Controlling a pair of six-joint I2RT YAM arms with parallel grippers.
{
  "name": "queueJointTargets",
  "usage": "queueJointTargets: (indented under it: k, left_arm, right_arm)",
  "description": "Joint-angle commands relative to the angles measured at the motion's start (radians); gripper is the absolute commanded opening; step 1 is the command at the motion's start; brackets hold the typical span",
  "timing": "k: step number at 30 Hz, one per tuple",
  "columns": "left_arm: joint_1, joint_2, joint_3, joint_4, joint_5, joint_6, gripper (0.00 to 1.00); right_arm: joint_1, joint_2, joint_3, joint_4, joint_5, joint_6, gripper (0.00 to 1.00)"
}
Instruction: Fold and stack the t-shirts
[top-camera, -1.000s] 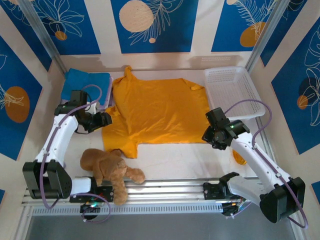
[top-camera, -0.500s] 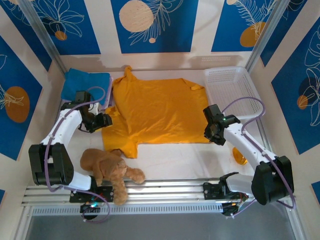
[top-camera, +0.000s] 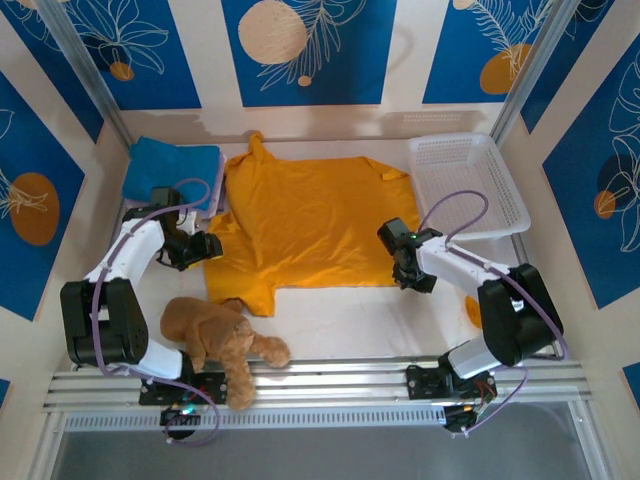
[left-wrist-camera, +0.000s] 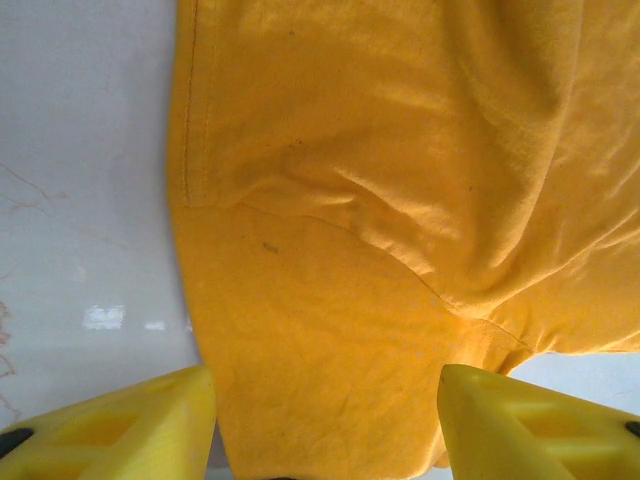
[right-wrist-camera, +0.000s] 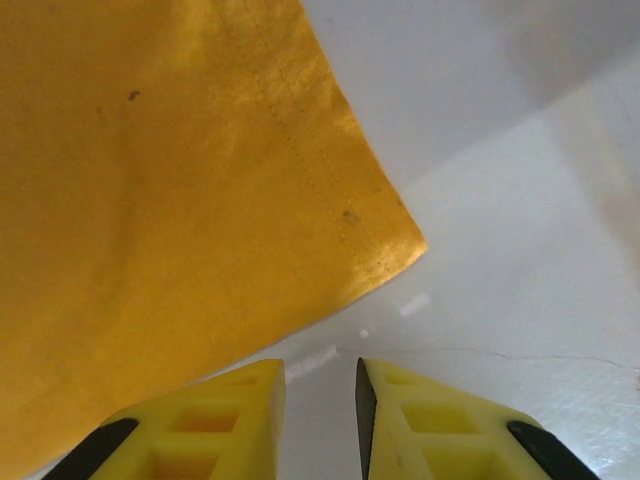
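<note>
No readable text, label or number shows anywhere.

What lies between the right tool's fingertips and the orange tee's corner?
A strip of bare white table, as the right wrist view shows. The tee ends in its hemmed corner just ahead of the right tool.

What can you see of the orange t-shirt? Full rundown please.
The mustard-orange t-shirt lies spread flat on the white table. It looks like soft cotton and is lightly wrinkled. One sleeve points at the far wall, the other toward the plush teddy. The left gripper is open, with its fingers still above the shirt's sleeve-side edge. The right gripper, narrowly parted, sits just off the stitched hem corner without touching it.
</note>
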Motion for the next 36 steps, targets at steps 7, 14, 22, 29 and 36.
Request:
queueJointTargets:
  k: [7, 14, 22, 29, 36]
  left_arm:
    - [0.016, -0.018, 0.009, -0.023, -0.009, 0.032, 0.59]
    - [0.019, -0.025, 0.018, -0.042, -0.016, 0.039, 0.60]
    - [0.023, -0.018, 0.028, -0.051, -0.035, 0.032, 0.61]
    - [0.028, 0.000, 0.038, -0.068, -0.033, 0.046, 0.62]
    - [0.038, 0.036, 0.053, -0.076, -0.024, 0.054, 0.61]
  right_arm:
    - [0.008, 0.090, 0.012, 0.054, 0.042, 0.032, 0.28]
    - [0.014, 0.086, 0.008, 0.081, 0.054, 0.020, 0.29]
    - [-0.028, 0.096, 0.013, 0.087, -0.033, 0.027, 0.29]
    - [-0.023, 0.123, -0.008, 0.092, -0.051, 0.049, 0.26]
    - [-0.022, 0.081, -0.001, 0.089, -0.048, 0.027, 0.04]
